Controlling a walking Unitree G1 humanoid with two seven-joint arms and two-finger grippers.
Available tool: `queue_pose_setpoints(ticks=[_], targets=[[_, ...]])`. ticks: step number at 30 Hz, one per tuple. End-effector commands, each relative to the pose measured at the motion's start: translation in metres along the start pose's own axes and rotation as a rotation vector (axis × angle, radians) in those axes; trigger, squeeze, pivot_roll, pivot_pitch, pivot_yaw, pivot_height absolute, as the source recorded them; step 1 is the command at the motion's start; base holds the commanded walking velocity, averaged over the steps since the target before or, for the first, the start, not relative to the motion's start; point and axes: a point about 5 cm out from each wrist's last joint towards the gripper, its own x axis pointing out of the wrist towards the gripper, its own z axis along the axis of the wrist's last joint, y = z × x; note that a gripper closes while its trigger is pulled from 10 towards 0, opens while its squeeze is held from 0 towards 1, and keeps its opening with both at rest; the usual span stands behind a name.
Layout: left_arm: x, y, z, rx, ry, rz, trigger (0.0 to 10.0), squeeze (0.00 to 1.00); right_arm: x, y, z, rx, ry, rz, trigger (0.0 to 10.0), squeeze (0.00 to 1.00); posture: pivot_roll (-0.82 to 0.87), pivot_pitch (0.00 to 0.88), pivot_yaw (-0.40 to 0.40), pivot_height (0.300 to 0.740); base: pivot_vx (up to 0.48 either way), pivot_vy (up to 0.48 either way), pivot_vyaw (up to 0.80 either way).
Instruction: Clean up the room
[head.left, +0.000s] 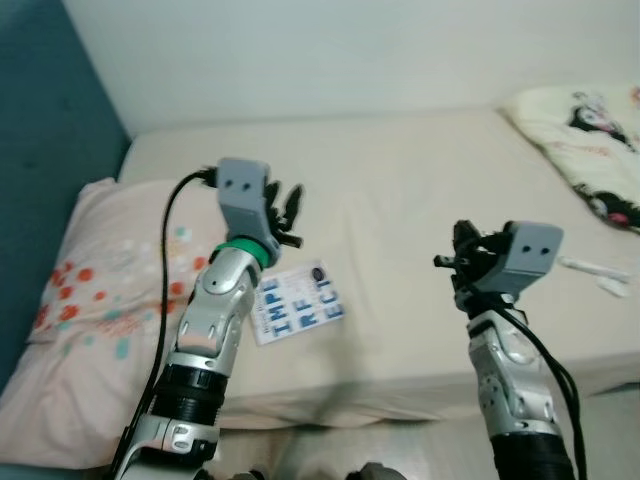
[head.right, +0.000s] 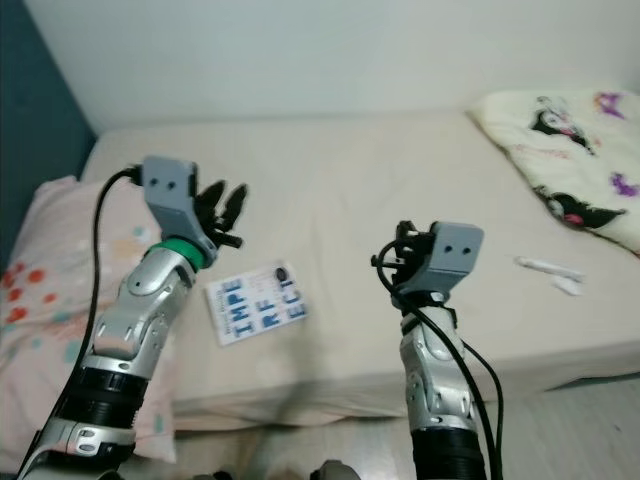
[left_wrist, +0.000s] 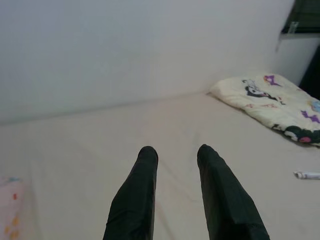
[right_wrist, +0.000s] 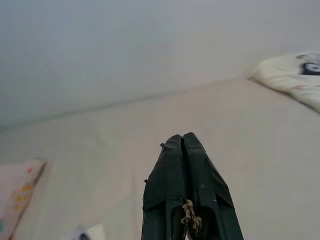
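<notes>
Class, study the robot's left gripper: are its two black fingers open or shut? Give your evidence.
Open. In the left wrist view, the left gripper shows a clear gap of bed sheet between its two fingers.

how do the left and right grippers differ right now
The left gripper has its fingers spread open; the right gripper has its fingers pressed shut. The left gripper is raised beside the book; the right gripper sits lower, farther to the right. Both hold nothing and hover over the bed.

A beige bed (head.left: 420, 200) stands against a pale wall (head.left: 300, 50), beside a dark teal wall (head.left: 40, 120).
</notes>
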Motion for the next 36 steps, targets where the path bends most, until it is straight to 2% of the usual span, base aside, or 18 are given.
queue_pose_setpoints(ticks=[1, 19, 20, 21, 23, 26, 27, 28, 29, 31, 32, 34, 36], targets=[[-0.002, 0.008, -0.007, -0.008, 0.035, 0.039, 10.0, 0.0, -0.002, 0.004, -0.005, 0.007, 0.018, 0.006, 10.0, 0.0, -0.08, 0.089, 0.057, 0.734, 0.0, 0.0, 0.0], [-0.003, 0.012, -0.012, 0.0, 0.057, 0.053, 10.0, 0.0, -0.004, 0.006, -0.009, -0.003, 0.03, 0.012, 10.0, 0.0, -0.07, 0.092, 0.062, 0.729, 0.0, 0.0, 0.0], [-0.005, 0.015, -0.031, 0.04, 0.165, 0.074, 10.0, 0.0, -0.005, 0.006, -0.009, 0.006, 0.029, 0.01, 10.0, 0.0, -0.07, 0.093, 0.065, 0.719, 0.0, 0.0, 0.0], [-0.005, 0.015, -0.031, 0.04, 0.165, 0.074, 10.0, 0.0, -0.005, 0.006, -0.009, 0.006, 0.029, 0.01, 10.0, 0.0, -0.07, 0.093, 0.065, 0.719, 0.0, 0.0, 0.0], [-0.011, 0.019, -0.054, 0.061, 0.291, 0.106, 10.0, 0.0, -0.005, 0.006, -0.01, 0.007, 0.03, 0.009, 10.0, 0.0, -0.07, 0.095, 0.065, 0.709, 0.0, 0.0, 0.0], [-0.015, 0.022, -0.063, 0.076, 0.32, 0.126, 10.0, 0.0, -0.005, 0.006, -0.01, 0.007, 0.03, 0.009, 10.0, 0.0, -0.08, 0.096, 0.065, 0.704, 0.0, 0.0, 0.0], [-0.017, 0.024, -0.067, 0.112, 0.326, 0.135, 10.0, 0.0, -0.006, 0.006, -0.01, 0.007, 0.031, 0.01, 10.0, 0.0, -0.08, 0.097, 0.065, 0.699, 0.0, 0.0, 0.0], [-0.021, 0.025, -0.069, 0.269, 0.29, 0.129, 10.0, 0.0, -0.006, 0.006, -0.01, 0.008, 0.033, 0.01, 10.0, 0.0, -0.07, 0.097, 0.065, 0.689, 0.0, 0.0, 0.0], [-0.021, 0.025, -0.069, 0.269, 0.29, 0.129, 10.0, 0.0, -0.006, 0.006, -0.01, 0.008, 0.033, 0.01, 10.0, 0.0, -0.07, 0.097, 0.065, 0.689, 0.0, 0.0, 0.0], [-0.029, 0.023, -0.076, 0.367, 0.286, 0.089, 10.0, 0.0, -0.007, 0.007, -0.012, 0.008, 0.04, 0.013, 10.0, 0.0, -0.07, 0.1, 0.061, 0.674, 0.0, 0.0, 0.0], [-0.029, 0.023, -0.076, 0.367, 0.286, 0.089, 10.0, 0.0, -0.007, 0.007, -0.012, 0.008, 0.04, 0.013, 10.0, 0.0, -0.07, 0.1, 0.061, 0.674, 0.0, 0.0, 0.0], [-0.033, 0.022, -0.08, 0.434, 0.288, 0.067, 10.0, 0.0, -0.007, 0.007, -0.012, 0.008, 0.042, 0.015, 10.0, 0.0, -0.07, 0.1, 0.059, 0.664, 0.0, 0.0, 0.0], [-0.034, 0.021, -0.082, 0.449, 0.293, 0.064, 10.0, 0.0, -0.007, 0.007, -0.013, 0.009, 0.044, 0.018, 10.0, 0.0, -0.07, 0.099, 0.059, 0.654, 0.0, 0.0, 0.0]])
